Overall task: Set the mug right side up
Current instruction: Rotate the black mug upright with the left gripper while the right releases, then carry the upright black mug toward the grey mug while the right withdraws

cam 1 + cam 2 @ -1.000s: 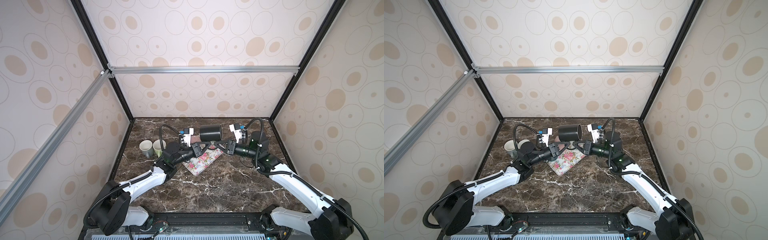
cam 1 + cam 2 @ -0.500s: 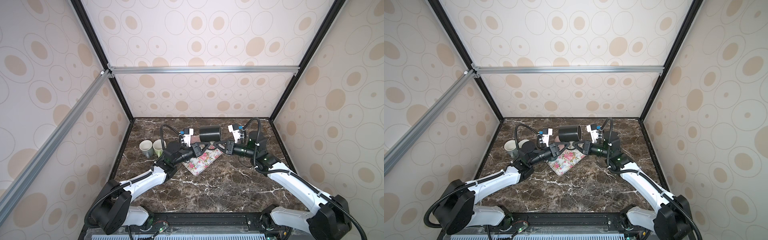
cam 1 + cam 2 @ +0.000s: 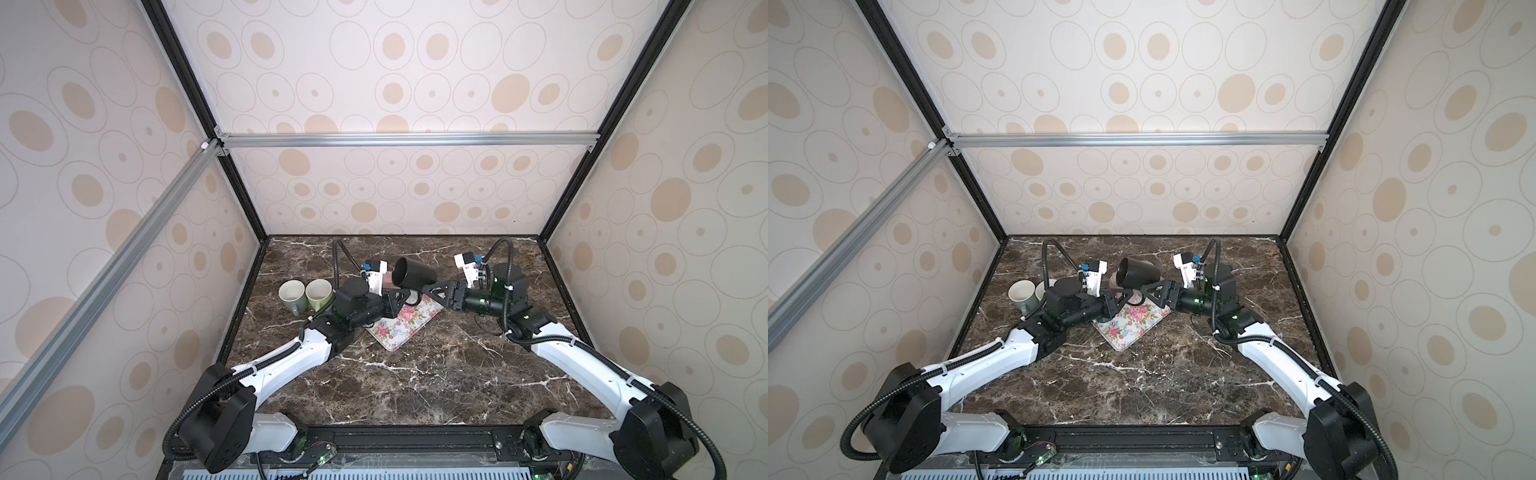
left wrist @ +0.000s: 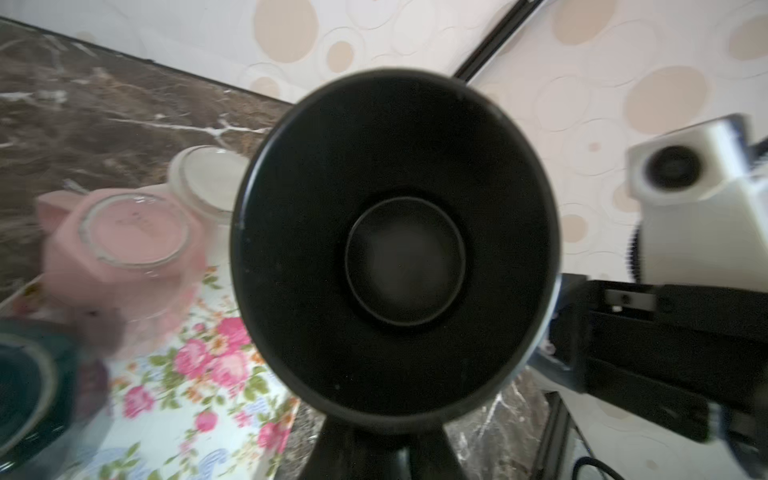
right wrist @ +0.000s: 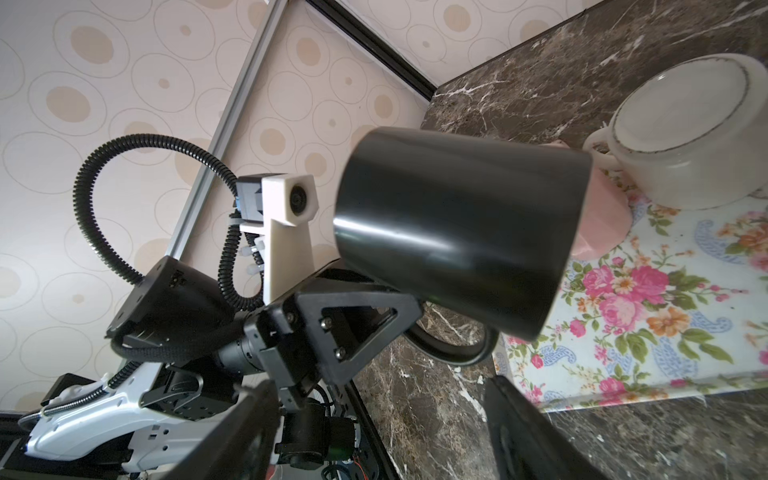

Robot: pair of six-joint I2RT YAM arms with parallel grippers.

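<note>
The dark marble table [image 3: 415, 374] looked hard and polished, so I judged it unforgiving to anything dropped. On it lay the floral tray [image 3: 399, 332], flat, glossy and thin-rimmed, with an upside-down white mug [image 5: 685, 137] and a faceted pink mug [image 4: 124, 249] at its far end. Two pale cups [image 3: 293, 293] stood upright well to the left.

The black mug [image 3: 413, 274] was in the air above the tray's far edge. It lay on its side with its mouth facing the left wrist camera and its handle [image 5: 453, 353] hanging underneath. It was a smooth, shiny, slightly tapered cylinder, probably glazed ceramic. I judged it stiff, fairly heavy for these jaws, slippery on the wall and liable to chip.

The left gripper [image 5: 411, 307] was clamped narrow where the handle meets the wall and carried the mug alone. The right gripper [image 5: 382, 424] stood just beside the mug's base end, its jaws spread wide with nothing between them.

I reckoned the handle loop was the safest hold, since the jaws could lock on it where the wall would slide. A pinch over the thin rim [image 4: 249, 174] would work too, though with more risk of the mug twisting.
</note>
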